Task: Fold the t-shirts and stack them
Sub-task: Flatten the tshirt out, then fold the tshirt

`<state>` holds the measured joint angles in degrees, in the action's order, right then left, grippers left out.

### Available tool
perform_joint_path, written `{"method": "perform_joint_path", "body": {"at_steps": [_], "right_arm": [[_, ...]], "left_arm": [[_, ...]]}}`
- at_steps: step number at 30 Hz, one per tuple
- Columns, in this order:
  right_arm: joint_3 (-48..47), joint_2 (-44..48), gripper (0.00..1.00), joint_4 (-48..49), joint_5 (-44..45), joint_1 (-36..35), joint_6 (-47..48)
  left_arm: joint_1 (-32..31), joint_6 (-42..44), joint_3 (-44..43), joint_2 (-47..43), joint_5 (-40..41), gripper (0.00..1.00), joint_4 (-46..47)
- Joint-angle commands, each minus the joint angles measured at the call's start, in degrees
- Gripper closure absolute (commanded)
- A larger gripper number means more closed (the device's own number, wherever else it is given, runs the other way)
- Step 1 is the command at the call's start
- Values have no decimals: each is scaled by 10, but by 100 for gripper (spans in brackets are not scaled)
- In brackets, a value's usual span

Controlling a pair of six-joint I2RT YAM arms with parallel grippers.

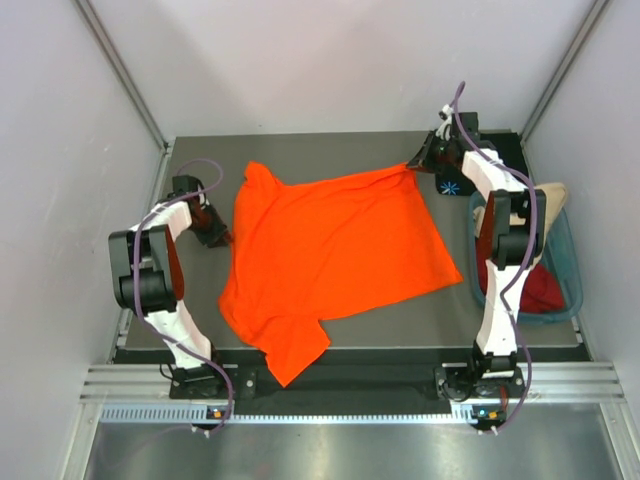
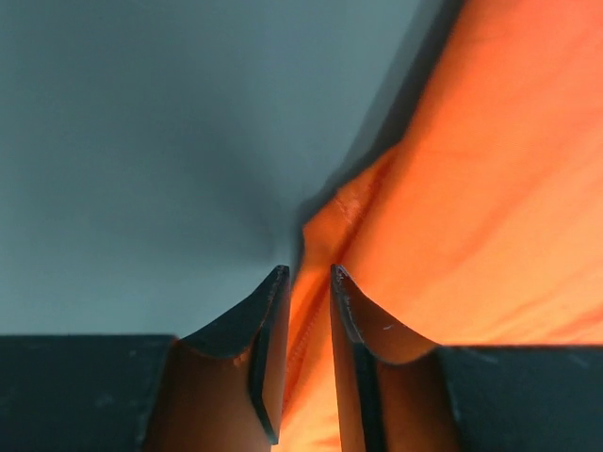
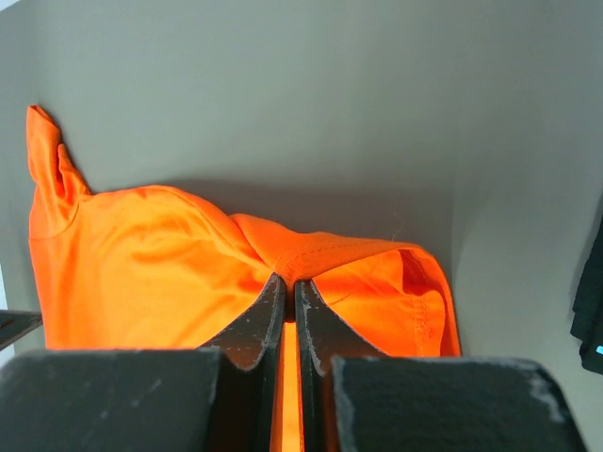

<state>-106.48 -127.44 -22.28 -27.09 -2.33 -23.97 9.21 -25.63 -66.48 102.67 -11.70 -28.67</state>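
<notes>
The bright orange cloth t-shirt (image 1: 340,245) lies spread, slightly askew, on the dark grey table (image 1: 330,148), with one sleeve trailing towards the near edge. The right gripper (image 1: 420,163) has its fingers pressed together on the shirt's far right corner, pinching the cloth. The left gripper (image 2: 306,273) sits at the shirt's left edge, fingers narrowly apart with the hem in the gap; whether they bite the cloth I cannot tell. The step in hand looks like securing two holds to straighten or fold the shirt. To do it well, the left fingers should take the hem itself before any lift, then both arms should move together, keeping the cloth taut. The black cloth shirt with a light-blue mark (image 1: 452,185) and the teal plastic tub (image 1: 572,270) crowd the right arm, so room there is short
</notes>
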Motion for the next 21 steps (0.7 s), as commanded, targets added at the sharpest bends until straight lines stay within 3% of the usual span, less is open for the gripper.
{"method": "perform_joint_path", "body": {"at_steps": [1,5,17,18,21], "right_arm": [[-1,40,100,23,-7,7,16],[-3,38,100,22,-7,9,15],[-21,26,100,17,-8,9,10],[-22,27,100,17,-8,9,12],[-24,27,100,17,-6,9,13]], "left_arm": [[1,1,-22,24,1,71,7],[1,6,-28,34,15,66,7],[2,6,-51,62,-9,70,12],[3,6,-54,64,-8,73,8],[4,10,-59,65,0,93,-4]]}}
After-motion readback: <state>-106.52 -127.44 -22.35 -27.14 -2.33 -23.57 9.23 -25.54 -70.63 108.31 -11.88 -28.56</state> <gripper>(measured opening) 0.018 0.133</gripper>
